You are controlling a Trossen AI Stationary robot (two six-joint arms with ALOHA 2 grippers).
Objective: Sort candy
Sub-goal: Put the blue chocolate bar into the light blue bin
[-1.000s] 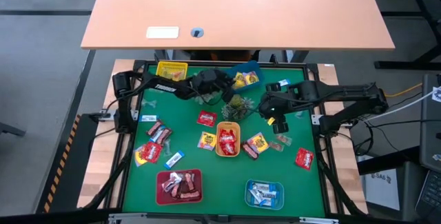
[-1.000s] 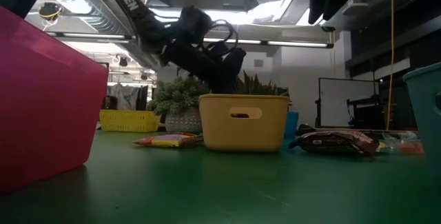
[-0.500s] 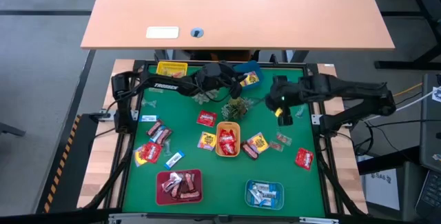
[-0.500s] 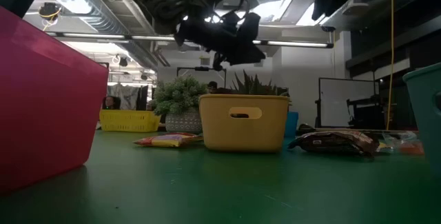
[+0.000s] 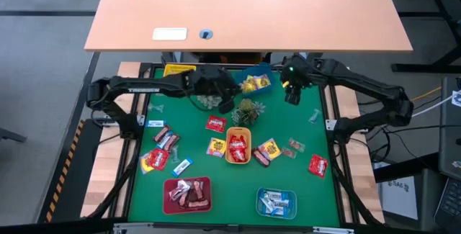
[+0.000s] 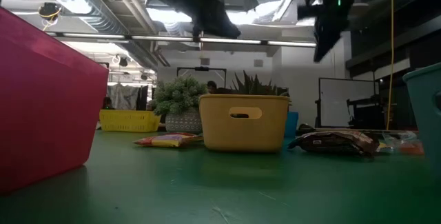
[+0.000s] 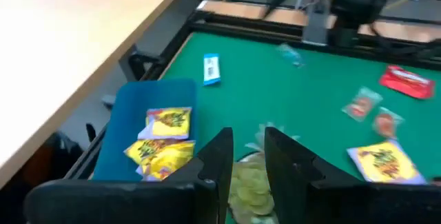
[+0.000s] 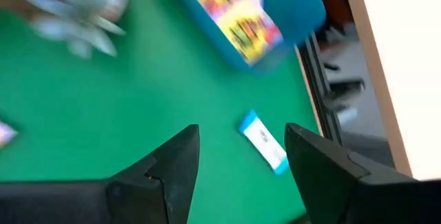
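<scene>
Right hand (image 8: 238, 176), fingers spread and empty, hovers above the blue-white candy (image 8: 263, 140) near the desk's (image 5: 209, 165) far edge. Centre over the wrapper, descend straight, then close. Left hand (image 7: 247, 156) rises, narrowly parted.

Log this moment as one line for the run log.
left gripper: above plant, nothing visibly held | right gripper: open, empty, over blue-white candy | blue tray: yellow candy

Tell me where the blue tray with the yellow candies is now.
In the high view, the blue tray sits at the far edge of the green table, just right of centre, between the two grippers and just beyond the spiky green plant.
</scene>
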